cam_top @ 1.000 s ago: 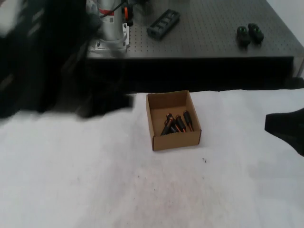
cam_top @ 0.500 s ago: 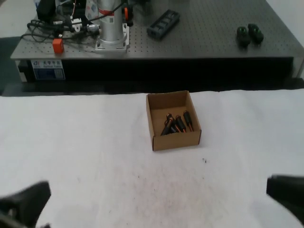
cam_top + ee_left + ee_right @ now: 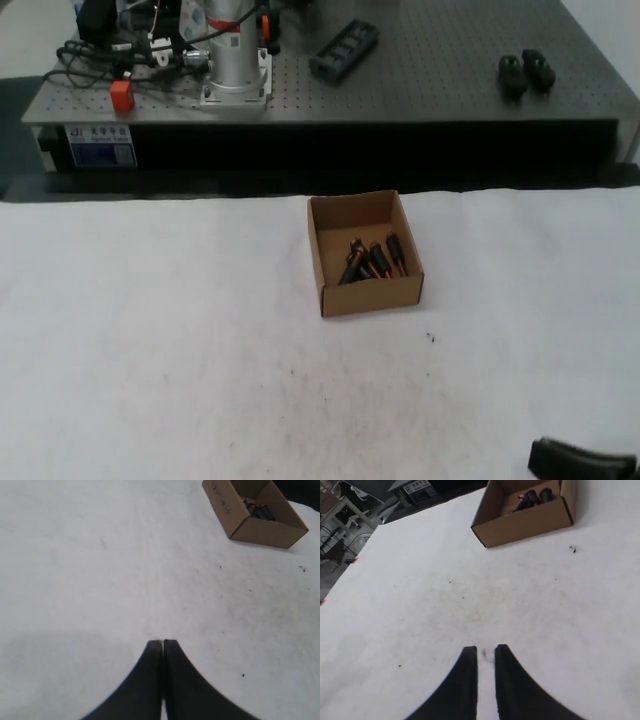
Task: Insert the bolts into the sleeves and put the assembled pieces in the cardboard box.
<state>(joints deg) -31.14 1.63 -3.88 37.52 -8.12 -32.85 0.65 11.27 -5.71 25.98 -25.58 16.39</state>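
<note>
- Left pincer (image 3: 163, 645): fingers pressed together, holding nothing, low over the white-covered bench (image 3: 200, 350).
- Right pincer (image 3: 485, 652): only a narrow slit between the fingers, nothing in it, also low over the cover.
- A dark part of an arm (image 3: 580, 462) sits at the near right edge in the high view; I can't assign a side.
- Cardboard box (image 3: 372, 297) sits mid-bench, open top, well apart from both pincers.
- Assembled pieces (image 3: 372, 260) lie in a loose heap in the box's near half, dark with orange bits. An exact count is too small to call.
- Task looks near done, since every piece I can make out is in the box.
- Handling guess: pieces are small, light, stiff and round, so they roll and slip. Grip across the shank mid-length, not at the head.
- Box is thin card and probably slides if nudged. Its walls block a side approach, so come in from above.
- Behind the bench is a perforated metal plate (image 3: 430, 70) carrying a metal post (image 3: 237, 60), orange block (image 3: 121, 95), black tray (image 3: 343, 48) and two black knobs (image 3: 525, 72). All are well clear of the box.
- One dark speck (image 3: 431, 338) lies on the cover near the box.
</note>
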